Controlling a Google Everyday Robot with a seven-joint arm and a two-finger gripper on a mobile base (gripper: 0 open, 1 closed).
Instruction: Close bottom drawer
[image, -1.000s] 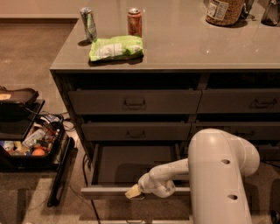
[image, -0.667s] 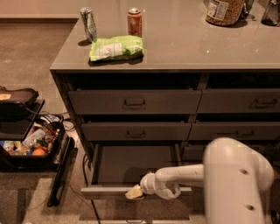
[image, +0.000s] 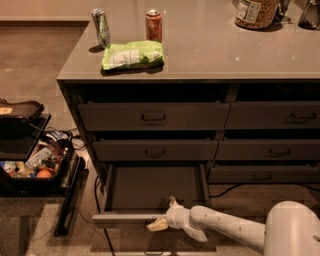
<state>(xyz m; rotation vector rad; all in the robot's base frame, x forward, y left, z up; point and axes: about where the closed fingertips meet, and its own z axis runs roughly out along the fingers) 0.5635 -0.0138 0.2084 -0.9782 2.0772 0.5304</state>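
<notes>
The bottom drawer (image: 150, 187) of the left cabinet stack is pulled far out, its dark inside bare and its light front edge (image: 125, 218) near the bottom of the view. My gripper (image: 161, 220) sits at the drawer's front edge, right of its middle, with the white arm reaching in from the lower right. One fingertip (image: 172, 201) points up over the rim and another (image: 156, 225) lies along the front. The drawer's handle is hidden.
Two closed drawers (image: 152, 117) sit above the open one, with more closed drawers at right (image: 270, 152). The countertop holds a green bag (image: 132, 54), two cans (image: 153, 25) and a jar (image: 256, 12). A black bin of clutter (image: 35, 165) stands on the floor at left.
The arm's big white link has swung right and down out of the middle of the view. The gripper stays at the drawer's front edge; the drawer looks just as far out.
</notes>
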